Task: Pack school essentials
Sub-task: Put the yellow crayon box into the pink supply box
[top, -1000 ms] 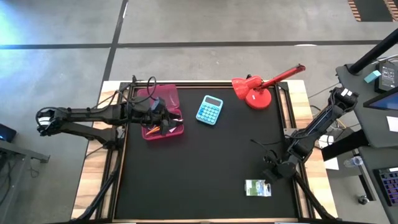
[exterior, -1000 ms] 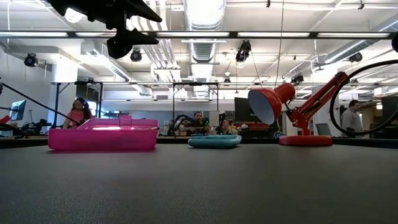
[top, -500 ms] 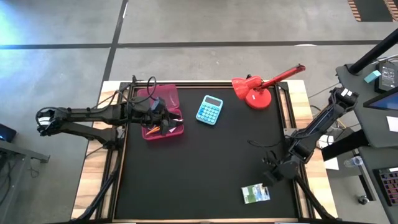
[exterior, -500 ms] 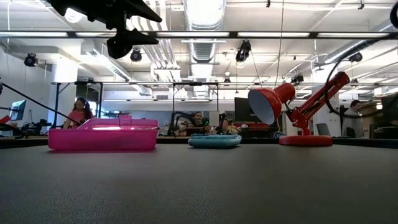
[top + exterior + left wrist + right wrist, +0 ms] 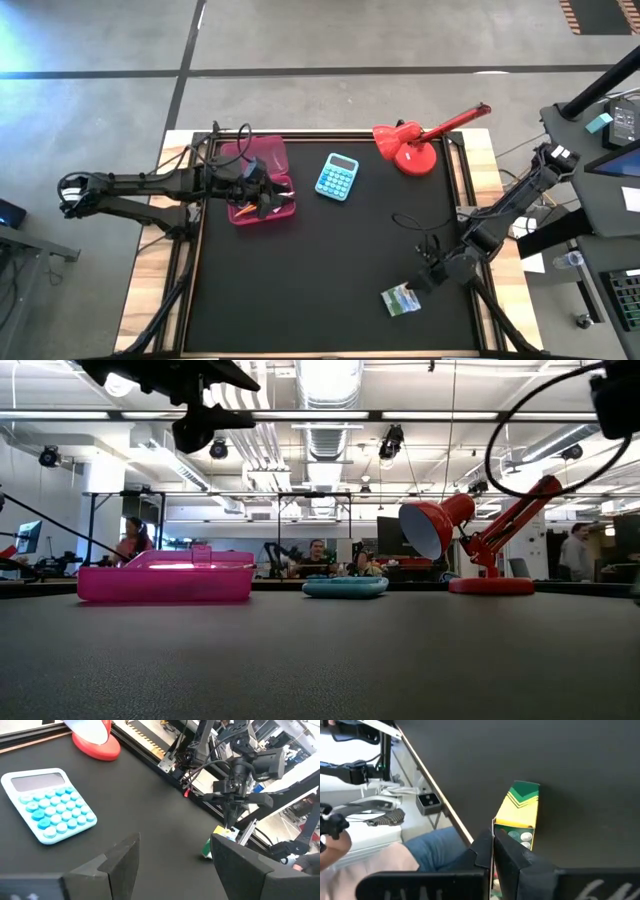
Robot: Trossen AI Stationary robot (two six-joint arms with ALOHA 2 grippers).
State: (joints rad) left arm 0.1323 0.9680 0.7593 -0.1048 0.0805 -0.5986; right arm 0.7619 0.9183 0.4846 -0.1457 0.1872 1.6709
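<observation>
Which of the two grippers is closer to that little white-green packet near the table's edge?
The right one. The right gripper is at the white-green packet, its fingers closed on the packet's edge. The left gripper is far across the table, over the pink box.

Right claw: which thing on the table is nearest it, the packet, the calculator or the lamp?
The white-green packet, at the table's near right corner by the right claw. The blue calculator and red lamp sit at the far edge.
</observation>
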